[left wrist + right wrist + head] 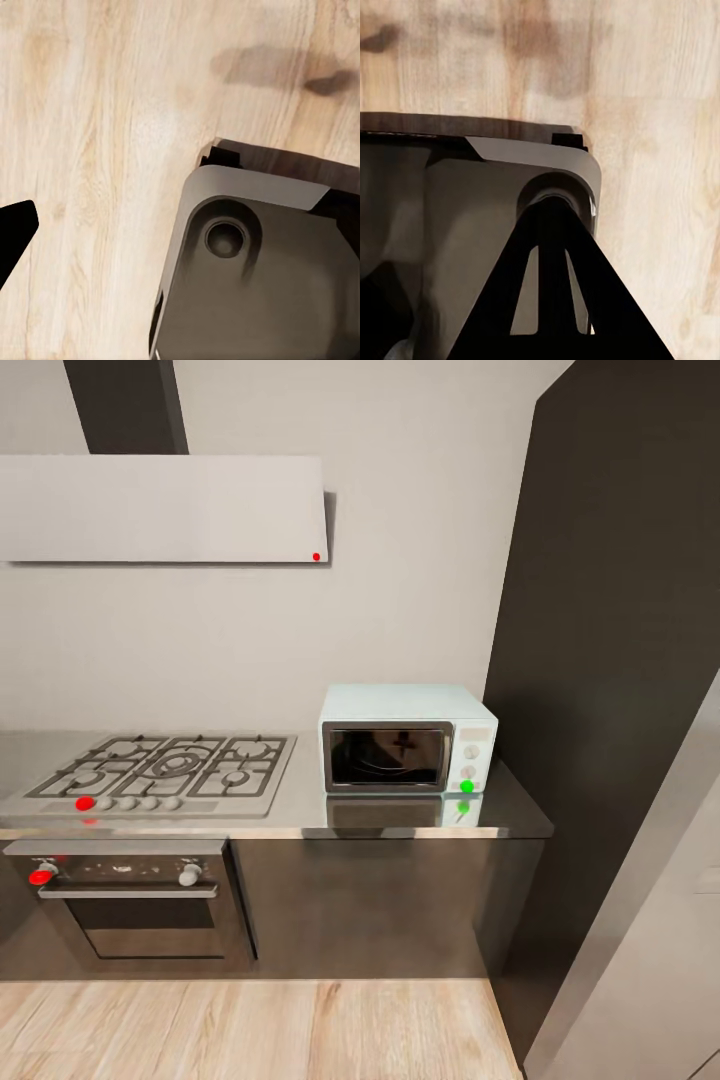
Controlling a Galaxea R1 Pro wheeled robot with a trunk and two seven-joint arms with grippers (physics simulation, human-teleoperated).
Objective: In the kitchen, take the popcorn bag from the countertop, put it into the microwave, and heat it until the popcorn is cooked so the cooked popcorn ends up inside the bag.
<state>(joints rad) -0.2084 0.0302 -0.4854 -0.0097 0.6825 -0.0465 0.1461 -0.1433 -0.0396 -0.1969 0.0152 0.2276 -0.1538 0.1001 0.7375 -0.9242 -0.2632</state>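
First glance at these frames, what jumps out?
The mint-blue microwave, door shut, stands at the right end of the steel countertop, beside a tall dark cabinet. To its left lies the gas hob above a built-in oven. Both wrist views look down at the wood floor.

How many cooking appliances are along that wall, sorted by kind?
Microwave: 1
Gas hob: 1
Built-in oven: 1
Extractor hood: 1
Total: 4, all on or around the countertop.
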